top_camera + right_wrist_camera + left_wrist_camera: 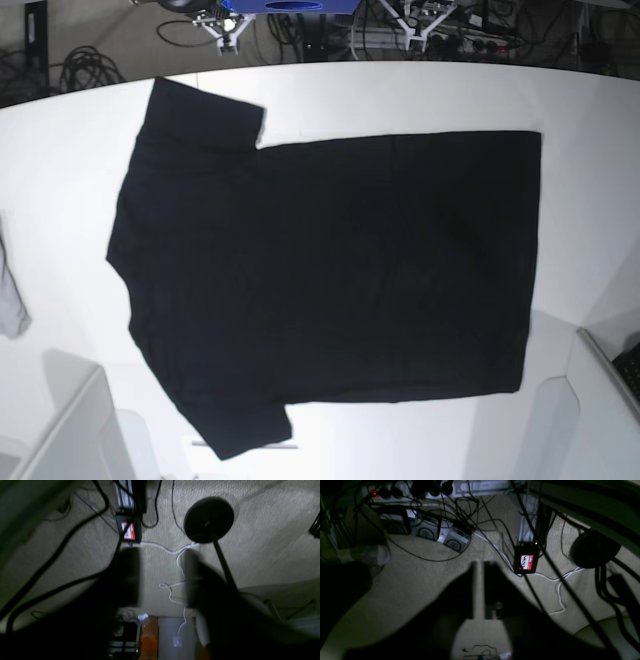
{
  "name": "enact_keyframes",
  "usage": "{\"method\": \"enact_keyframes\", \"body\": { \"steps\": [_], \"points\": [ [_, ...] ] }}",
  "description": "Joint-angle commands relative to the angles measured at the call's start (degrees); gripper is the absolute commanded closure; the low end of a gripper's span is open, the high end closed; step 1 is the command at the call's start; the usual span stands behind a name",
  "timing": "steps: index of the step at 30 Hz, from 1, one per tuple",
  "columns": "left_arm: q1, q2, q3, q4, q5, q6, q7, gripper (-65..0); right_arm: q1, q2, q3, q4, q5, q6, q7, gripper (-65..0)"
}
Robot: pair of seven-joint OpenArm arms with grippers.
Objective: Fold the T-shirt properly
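T-shirt (330, 280): lies flat and unfolded on the white tabletop (590, 110), filling most of the base view.
Near edge: one short sleeve points toward the camera side, at the bottom left of that view.
Long axis: runs across that view — collar end at its left, straight hem at its right.
Far edge: the other sleeve reaches toward the tabletop's back rim.
Left pincer (478, 590): slightly parted, holding nothing; its wrist view shows only carpet and cables, so it hangs off the tabletop.
Right pincer (161, 577): jaws apart with carpet showing between them, empty, also off the tabletop.
Nearer arm: likely the right arm for the collar end and the left for the hem — both pincers show at the top edge of the base view.
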Motion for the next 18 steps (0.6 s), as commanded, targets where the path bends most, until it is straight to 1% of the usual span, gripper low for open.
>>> {"method": "enact_keyframes", "body": {
  "steps": [1, 2, 4, 5, 6, 7, 8, 9, 10, 13, 14, 18],
  "points": [
    [0.33, 0.03, -0.06, 0.17, -0.08, 0.23, 0.08, -15.5, -0.68, 0.11, 0.03, -0.09, -0.01, -0.17, -0.25, -5.9],
    [0.33, 0.12, -0.06, 0.17, -0.08, 0.23, 0.08, -21.9, -0.77, 0.11, 0.12, -0.09, 0.08, -0.17, -0.16, 0.0],
    [0.42, 0.12, -0.06, 0.17, -0.08, 0.23, -0.27, -31.9, -0.86, 0.11, 0.12, -0.09, 0.08, -0.17, -0.16, 0.0],
    [0.42, 0.12, -0.06, 0.17, -0.08, 0.23, -0.27, -35.1, -0.95, 0.11, 0.12, -0.09, 0.08, -0.17, -0.16, 0.0],
    [0.42, 0.12, -0.06, 0.17, -0.08, 0.23, -0.27, -35.4, -0.95, 0.11, 0.12, -0.09, 0.08, -0.17, -0.16, 0.0],
    [0.42, 0.12, -0.06, 0.17, -0.08, 0.23, -0.27, -34.1, -1.04, 0.03, 0.21, -0.09, 0.08, -0.17, -0.08, 0.0],
    [0.42, 0.12, -0.06, 0.17, -0.08, 0.23, -0.27, -31.1, -1.12, -0.06, 0.12, 0.44, 0.08, -0.17, 0.36, 0.0],
    [0.51, 0.12, -0.06, 0.17, -0.08, 0.23, -0.36, -26.5, -1.74, -0.15, 0.03, 1.32, -0.01, -0.17, 1.33, 0.0],
    [0.51, 0.12, -0.06, 0.17, -0.08, 0.23, -0.36, -21.6, -2.71, -0.24, -0.05, 2.29, -0.10, -0.17, 2.30, 0.0],
    [1.03, -0.06, -0.06, 0.25, -0.08, 0.23, -0.36, -2.8, -5.26, -0.24, -0.05, 5.36, -0.10, -0.17, 4.58, 0.0],
    [1.39, -0.06, -0.06, 0.61, -0.08, 0.23, -0.36, 0.0, -5.78, -0.06, -0.05, 5.89, -0.10, -0.17, 4.76, 0.0],
    [2.09, -0.14, -0.06, 0.61, -0.08, 0.32, -0.45, 0.0, -6.40, 0.11, -0.14, 6.24, -0.10, -0.17, 4.76, 0.0]
  ]
}}
